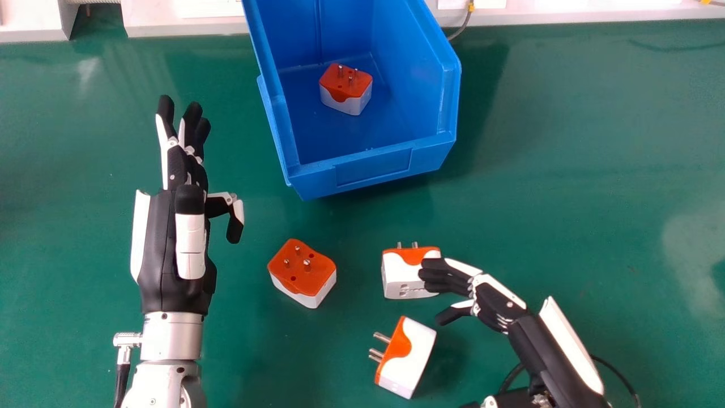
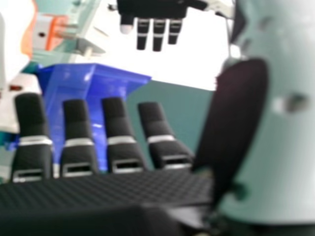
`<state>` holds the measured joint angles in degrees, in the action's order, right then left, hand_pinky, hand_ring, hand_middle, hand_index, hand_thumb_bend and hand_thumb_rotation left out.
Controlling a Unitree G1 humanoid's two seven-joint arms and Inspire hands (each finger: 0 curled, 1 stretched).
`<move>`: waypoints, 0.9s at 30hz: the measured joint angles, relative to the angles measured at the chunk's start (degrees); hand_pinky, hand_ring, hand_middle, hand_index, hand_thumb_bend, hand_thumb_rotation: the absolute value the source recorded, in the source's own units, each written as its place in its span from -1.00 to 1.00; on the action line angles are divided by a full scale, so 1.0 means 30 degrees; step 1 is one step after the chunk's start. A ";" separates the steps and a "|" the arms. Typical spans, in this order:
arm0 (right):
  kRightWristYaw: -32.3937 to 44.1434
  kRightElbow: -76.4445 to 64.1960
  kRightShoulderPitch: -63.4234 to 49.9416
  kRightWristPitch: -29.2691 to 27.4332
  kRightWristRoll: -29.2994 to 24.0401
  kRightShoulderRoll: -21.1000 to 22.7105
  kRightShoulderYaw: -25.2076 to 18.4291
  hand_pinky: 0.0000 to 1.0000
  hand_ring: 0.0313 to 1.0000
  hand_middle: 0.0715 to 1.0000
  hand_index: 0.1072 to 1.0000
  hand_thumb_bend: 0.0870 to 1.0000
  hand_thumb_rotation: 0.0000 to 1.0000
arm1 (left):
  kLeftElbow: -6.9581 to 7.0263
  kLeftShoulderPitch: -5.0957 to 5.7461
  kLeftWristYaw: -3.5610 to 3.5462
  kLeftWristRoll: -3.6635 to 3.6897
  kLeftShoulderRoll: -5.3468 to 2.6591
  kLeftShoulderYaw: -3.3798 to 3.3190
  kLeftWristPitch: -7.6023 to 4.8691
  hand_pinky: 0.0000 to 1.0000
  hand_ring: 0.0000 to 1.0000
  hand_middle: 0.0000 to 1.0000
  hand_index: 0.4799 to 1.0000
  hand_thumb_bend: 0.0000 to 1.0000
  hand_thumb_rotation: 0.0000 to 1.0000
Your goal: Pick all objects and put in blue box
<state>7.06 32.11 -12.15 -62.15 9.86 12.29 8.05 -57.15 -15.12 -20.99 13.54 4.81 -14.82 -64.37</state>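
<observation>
Where the right hand [image 1: 495, 303] hangs: over the lower right part of the head view, its fingers [image 1: 446, 279] pointing towards the view's left.
Right hand's fingers: almost straight, close together in the head view, with narrow gaps between them in the right hand view; the thumb [image 1: 455, 311] stands apart from them, and nothing is pinched between.
Adapter at the fingertips: the upright orange-and-white plug adapter [image 1: 403, 275], its pins towards the box; the fingers overlap its right edge in the head view, but whether they touch it I cannot tell.
Adapter near the thumb: the tilted-looking plug adapter [image 1: 416, 354], just beside the thumb's tip and nearer the robot, its pins pointing left.
Adapter between the hands: the pins-up plug adapter [image 1: 303, 275], well apart from the right hand's fingers.
Blue box [image 1: 371, 164]: beyond the three loose adapters, its open side up; the boxed plug adapter [image 1: 346, 90] lies inside on the floor, pins up, clear of the walls.
Left hand [image 1: 161, 243]: at the head view's left, fingers mostly straight and slightly spread, pointing away from the robot, with nothing in them.
Tabletop [image 1: 566, 141]: green, carrying the box and the three loose adapters.
</observation>
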 measured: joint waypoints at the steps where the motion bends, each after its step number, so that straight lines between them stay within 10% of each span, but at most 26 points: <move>1: 0.0005 0.0188 0.0139 -0.0086 0.0001 -0.0050 0.0056 0.25 0.55 0.57 0.58 0.97 -0.44 | 0.0003 0.0000 -0.0002 0.0008 0.0003 0.0000 0.0000 -1.00 1.00 1.00 1.00 1.00 1.00; 27: -0.2364 0.6590 0.3757 -0.2802 0.3658 -0.0465 0.0450 0.46 0.57 0.59 0.59 1.00 -0.50 | 0.0552 0.0341 0.0031 0.0003 0.0041 0.0007 0.0022 -1.00 1.00 1.00 1.00 1.00 1.00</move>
<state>-0.03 51.87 -0.88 -70.56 20.83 10.89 9.40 -55.49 -14.10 -20.90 13.55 4.93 -14.79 -64.30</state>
